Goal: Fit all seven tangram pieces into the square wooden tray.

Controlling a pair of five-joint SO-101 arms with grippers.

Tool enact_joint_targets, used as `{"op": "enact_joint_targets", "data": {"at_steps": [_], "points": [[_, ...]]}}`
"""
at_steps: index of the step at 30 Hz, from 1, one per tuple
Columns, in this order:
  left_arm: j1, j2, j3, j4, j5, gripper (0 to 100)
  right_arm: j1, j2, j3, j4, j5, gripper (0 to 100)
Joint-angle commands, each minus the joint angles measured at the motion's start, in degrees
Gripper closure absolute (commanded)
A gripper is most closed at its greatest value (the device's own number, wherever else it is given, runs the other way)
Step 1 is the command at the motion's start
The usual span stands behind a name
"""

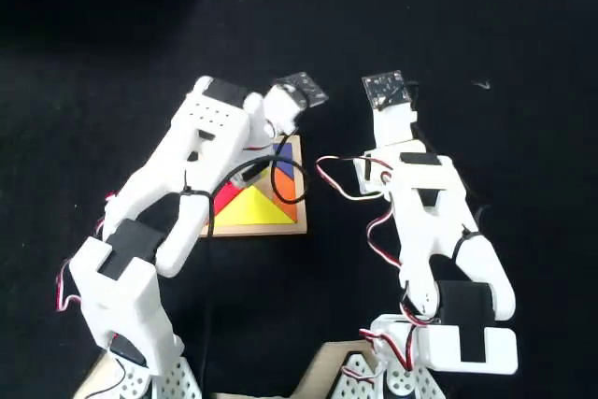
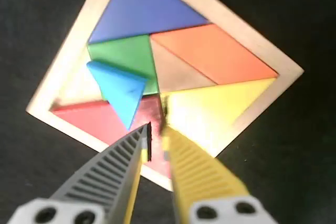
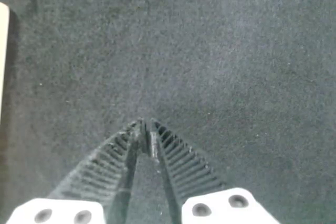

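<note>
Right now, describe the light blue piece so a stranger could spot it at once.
Find the square wooden tray on the black table, beneath the left gripper. Just ahead of that gripper's tips is a small light blue triangle. Unlike the flat pieces around it, it lies askew, overlapping the green piece and the red piece.

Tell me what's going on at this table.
Two robot arms sit at a tangram puzzle. The left gripper, nearly shut and empty, hangs over the wooden tray, where most pieces lie flat. The light blue triangle sits askew on top of the green piece and red piece, seemingly not yet in its slot. The right gripper, shut, is over the bare black table beside the tray.
</note>
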Motion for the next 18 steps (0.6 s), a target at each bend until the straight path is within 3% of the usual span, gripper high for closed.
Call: {"op": "enact_joint_targets", "data": {"at_steps": [1,10,18], "points": [[0.66,-2.99,2.95,-4.66,4.13,96,-0.7,-0.22,-2.07,-0.7,-0.18,98.7],[-3.74,2.9,3.12,-9.32,5.1,96,-0.7,-0.22,-2.07,-0.7,-0.18,98.7],[-8.22,3.69,-1.89,-3.52,4.84,96,-0.79,-0.22,-2.07,-0.7,-0.18,98.7]]}}
